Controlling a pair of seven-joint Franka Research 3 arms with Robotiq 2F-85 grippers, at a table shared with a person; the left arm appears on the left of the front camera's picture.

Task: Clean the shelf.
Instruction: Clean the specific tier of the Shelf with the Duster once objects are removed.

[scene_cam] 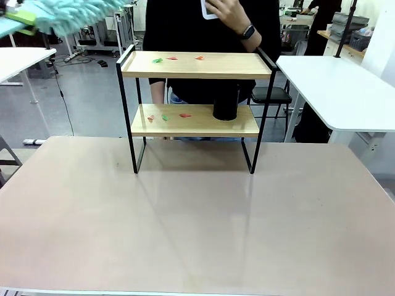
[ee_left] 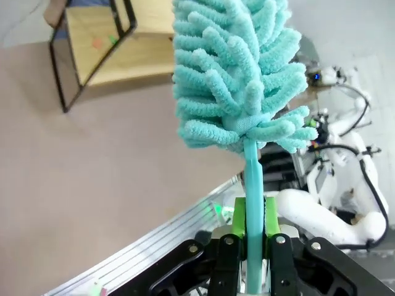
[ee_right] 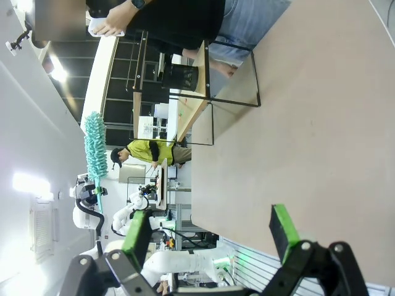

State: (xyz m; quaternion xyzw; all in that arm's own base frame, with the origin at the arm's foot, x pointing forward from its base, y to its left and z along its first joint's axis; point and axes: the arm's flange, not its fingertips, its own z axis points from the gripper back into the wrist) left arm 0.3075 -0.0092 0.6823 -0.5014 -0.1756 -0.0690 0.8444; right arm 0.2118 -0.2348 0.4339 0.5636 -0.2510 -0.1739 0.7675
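table: closest to the front camera is the bare beige table (scene_cam: pixel 197 234), nothing on the near half

shelf: the shelf (scene_cam: pixel 237 65) stands at the far middle of the table, legs on the top, both boards level

shelf axis: long side runs 9 to 3 across the table; the open front faces the robot

on it: little red and green scraps (scene_cam: pixel 171 58) toward the left of both boards, plus a black cup (scene_cam: pixel 225 105) on the lower board, right of centre

duster: fluffy teal duster (scene_cam: pixel 68 13) up at roughly 10 o'clock from the shelf and well apart from it, a bit blurry; its head lies roughly level, tip toward 3

the key bit: from the duster head the shelf is down at about 4 o'clock, so I'd guess the sweep starts at the left end of the top board and follows the long side

left gripper: left gripper (ee_left: pixel 254 217) is clamped tight on the duster's thin handle, head sticking straight out past the fingers; this arm is the nearer one

right gripper: right gripper (ee_right: pixel 208 233) is spread wide with nothing in it, over the table, well back from the shelf

person: a person (scene_cam: pixel 210 37) stands right behind the shelf
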